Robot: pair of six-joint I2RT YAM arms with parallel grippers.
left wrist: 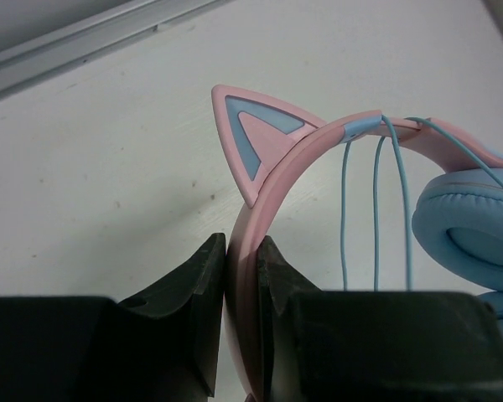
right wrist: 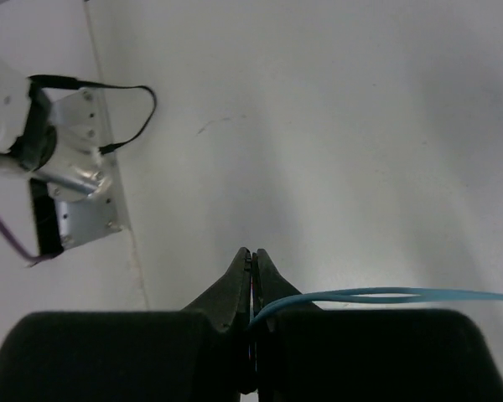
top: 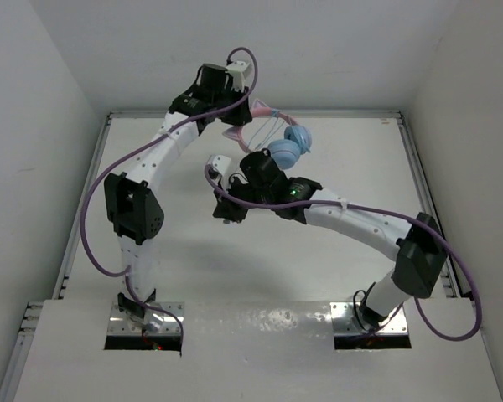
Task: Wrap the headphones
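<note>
Headphones point(top: 287, 144): at the far end of the table, gripped by the left gripper point(left wrist: 241, 251). It is clamped on the pink headband point(left wrist: 272, 180); the band sits edge-on between the two pads, both touching it. Cat ear point(left wrist: 256, 134) sticks up just past the fingertips, pink rim with blue inlay. Further along the band, to that gripper's right, is a light blue ear cup point(left wrist: 469, 222). The top view shows the second cup right beside it. Can't tell if the cups rest on the table or hang free.

Teal cable point(left wrist: 375, 209): three strands drop over the band between cat ear and cup, then run down behind the gripper's right finger. Lower ends are hidden.

Right gripper point(right wrist: 252, 261): jaws pressed together, pinching the cable. The thin strand exits from between the tips to its right, nearly level, and looks doubled further out. In the top view this wrist sits just on the near side of the cups, and the left gripper is beyond them.

Outward: white table point(right wrist: 335, 126) under the right gripper, with a faint scuff ahead of the tips. Up and left of it is a metal bracket point(right wrist: 75, 180) with a thin black wire looped off it. In the left wrist view, an aluminium rail point(left wrist: 84, 42) runs along the table edge beyond the cat ear. Thick purple cables point(top: 88, 226) trail along both arms.
</note>
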